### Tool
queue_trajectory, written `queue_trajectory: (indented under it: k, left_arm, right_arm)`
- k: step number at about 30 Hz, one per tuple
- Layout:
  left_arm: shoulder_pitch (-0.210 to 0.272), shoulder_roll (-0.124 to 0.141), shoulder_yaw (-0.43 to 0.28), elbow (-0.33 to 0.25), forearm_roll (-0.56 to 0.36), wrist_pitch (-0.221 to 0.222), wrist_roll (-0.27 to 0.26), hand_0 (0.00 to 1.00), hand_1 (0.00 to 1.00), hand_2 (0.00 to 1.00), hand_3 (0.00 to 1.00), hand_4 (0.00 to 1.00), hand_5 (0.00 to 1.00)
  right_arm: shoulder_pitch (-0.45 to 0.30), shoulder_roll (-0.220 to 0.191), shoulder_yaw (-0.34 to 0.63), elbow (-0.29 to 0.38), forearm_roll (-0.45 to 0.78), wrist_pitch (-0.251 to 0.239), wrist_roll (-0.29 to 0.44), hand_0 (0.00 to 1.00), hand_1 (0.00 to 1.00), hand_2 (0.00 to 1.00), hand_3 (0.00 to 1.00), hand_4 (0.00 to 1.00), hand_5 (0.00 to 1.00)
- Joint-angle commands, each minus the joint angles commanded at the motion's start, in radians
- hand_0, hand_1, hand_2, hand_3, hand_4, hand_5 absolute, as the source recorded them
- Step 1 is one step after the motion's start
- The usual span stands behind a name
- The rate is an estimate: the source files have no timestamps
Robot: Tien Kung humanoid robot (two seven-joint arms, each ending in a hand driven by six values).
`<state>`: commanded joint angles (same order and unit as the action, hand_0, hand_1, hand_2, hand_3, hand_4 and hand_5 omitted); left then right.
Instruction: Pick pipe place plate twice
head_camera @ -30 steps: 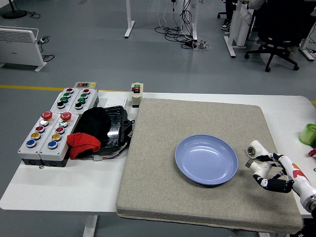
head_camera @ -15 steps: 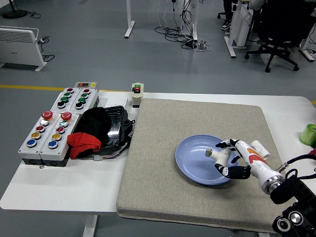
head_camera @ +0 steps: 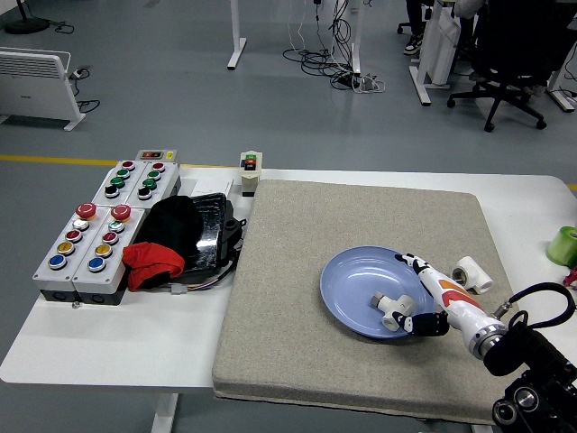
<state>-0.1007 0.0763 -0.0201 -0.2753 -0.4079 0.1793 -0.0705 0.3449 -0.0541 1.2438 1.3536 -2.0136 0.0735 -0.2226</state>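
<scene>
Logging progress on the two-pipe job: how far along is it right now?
One pipe fitting lies in the blue plate, so the first placement looks about done. The right hand is open over the plate's right rim, beside that fitting. A second fitting sits on the mat right of the plate, yet to be picked and placed.

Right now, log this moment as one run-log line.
right hand: over blue plate, at white pipe fitting | fitting: in plate | second pipe fitting: on mat | left hand: unseen

No text, label or number is readable anywhere, not even on the button boxes (head_camera: 104, 225).
</scene>
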Motion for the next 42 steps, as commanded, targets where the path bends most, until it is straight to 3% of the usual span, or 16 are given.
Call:
queue_trajectory:
  k: [4, 6, 16, 34, 35, 40, 41, 42]
  left_arm:
    - [0.002, 0.0, 0.002, 0.0, -0.002, 0.0, 0.0, 0.691, 0.67, 0.684, 0.615, 0.257, 0.998]
    - [0.003, 0.0, 0.005, 0.0, -0.004, 0.0, 0.0, 0.69, 0.67, 0.684, 0.615, 0.257, 0.998]
    - [0.003, 0.0, -0.002, -0.001, -0.001, 0.0, 0.0, 0.691, 0.669, 0.684, 0.615, 0.257, 0.998]
    - [-0.002, -0.005, -0.008, -0.002, 0.0, 0.001, 0.0, 0.691, 0.671, 0.684, 0.616, 0.257, 0.998]
    - [-0.002, -0.005, -0.008, -0.002, 0.001, 0.001, -0.001, 0.693, 0.672, 0.686, 0.617, 0.257, 0.998]
    - [-0.003, -0.006, -0.007, -0.002, 0.0, 0.001, -0.001, 0.693, 0.672, 0.686, 0.617, 0.257, 0.998]
    - [-0.003, -0.006, -0.004, -0.002, -0.001, 0.0, -0.002, 0.692, 0.67, 0.687, 0.616, 0.259, 0.998]
    - [-0.003, -0.006, -0.003, -0.002, -0.001, 0.0, -0.002, 0.692, 0.67, 0.687, 0.616, 0.259, 0.998]
  right_arm:
    - [0.027, -0.002, 0.051, -0.049, -0.007, -0.063, 0.013, 0.998, 0.953, 0.998, 0.998, 0.721, 0.19]
    - [0.049, -0.007, 0.079, -0.09, -0.018, -0.074, 0.022, 0.998, 0.939, 0.998, 0.982, 0.672, 0.174]
    - [0.156, -0.048, 0.107, -0.292, -0.052, -0.037, 0.053, 0.998, 0.926, 0.998, 0.956, 0.693, 0.206]
    - [0.273, -0.046, 0.009, -0.549, -0.054, -0.071, 0.063, 0.963, 0.916, 0.998, 0.934, 0.7, 0.202]
    - [0.279, -0.045, 0.005, -0.564, -0.054, -0.078, 0.066, 0.911, 0.887, 0.98, 0.897, 0.69, 0.198]
    - [0.302, -0.038, 0.0, -0.622, -0.053, -0.111, 0.08, 0.911, 0.887, 0.98, 0.897, 0.69, 0.198]
    - [0.31, -0.035, 0.001, -0.643, -0.034, -0.128, 0.098, 0.672, 0.699, 0.752, 0.842, 0.605, 0.153]
    - [0.313, -0.034, 0.001, -0.656, -0.024, -0.137, 0.108, 0.672, 0.699, 0.752, 0.842, 0.605, 0.153]
